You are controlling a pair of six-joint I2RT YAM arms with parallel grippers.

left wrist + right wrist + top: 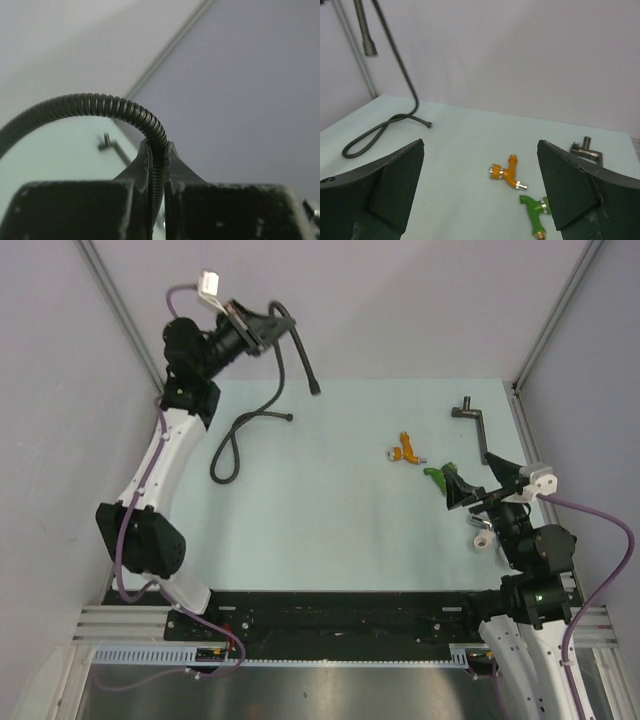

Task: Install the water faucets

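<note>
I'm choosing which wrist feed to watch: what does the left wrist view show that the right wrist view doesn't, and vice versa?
Only left wrist: the left gripper shut on the black hose, close up. Only right wrist: the orange faucet and green faucet lying on the table, beyond the open right gripper. Both: the hose, the table and the grey metal fitting.

In the left wrist view, the black hose (115,106) is cut off by the left edge. Its lower run shows between the fingers (142,170) of the left hand (157,146). A grey metal fitting (111,145) left of centre is blurred. In the right wrist view, the green faucet (534,212) is partly covered at lower right by a finger of the right hand (481,145), and the black hose is cut off by the top edge.
</note>
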